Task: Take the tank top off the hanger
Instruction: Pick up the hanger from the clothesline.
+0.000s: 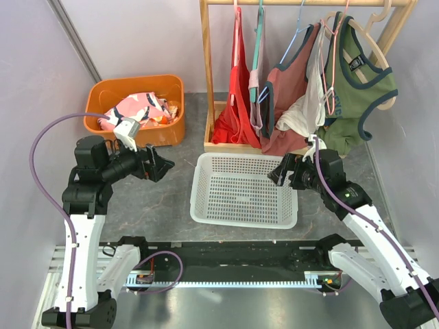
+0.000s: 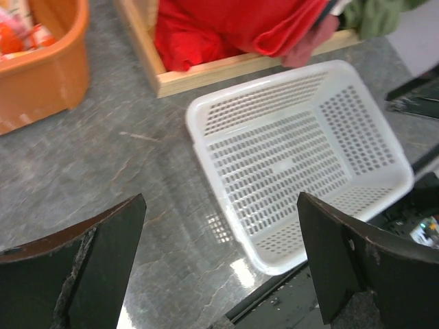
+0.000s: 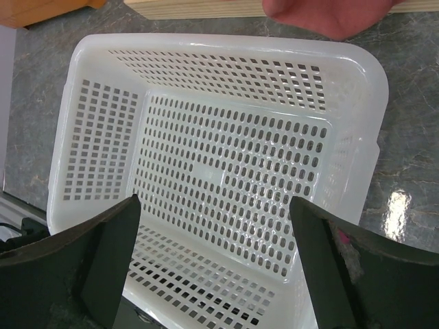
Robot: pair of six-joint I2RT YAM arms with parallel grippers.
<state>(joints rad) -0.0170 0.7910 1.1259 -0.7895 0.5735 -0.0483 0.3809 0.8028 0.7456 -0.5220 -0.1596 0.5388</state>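
Note:
Several tank tops hang on hangers from a wooden rack (image 1: 205, 75): a red one (image 1: 236, 103), a dusty pink one (image 1: 291, 89), a white one (image 1: 312, 103) and a green one with navy trim (image 1: 357, 89) on a wooden hanger at the right. My left gripper (image 1: 163, 164) is open and empty, left of the white basket (image 1: 206, 171). My right gripper (image 1: 278, 171) is open and empty, over the basket's right edge. The red top (image 2: 226, 27) and the pink hem (image 3: 329, 17) show at the tops of the wrist views.
An orange bin (image 1: 164, 130) with patterned clothes stands at the back left; it also shows in the left wrist view (image 2: 48, 75). The white perforated basket (image 3: 357, 62) lies empty between the arms, in front of the rack's wooden base (image 2: 226, 68).

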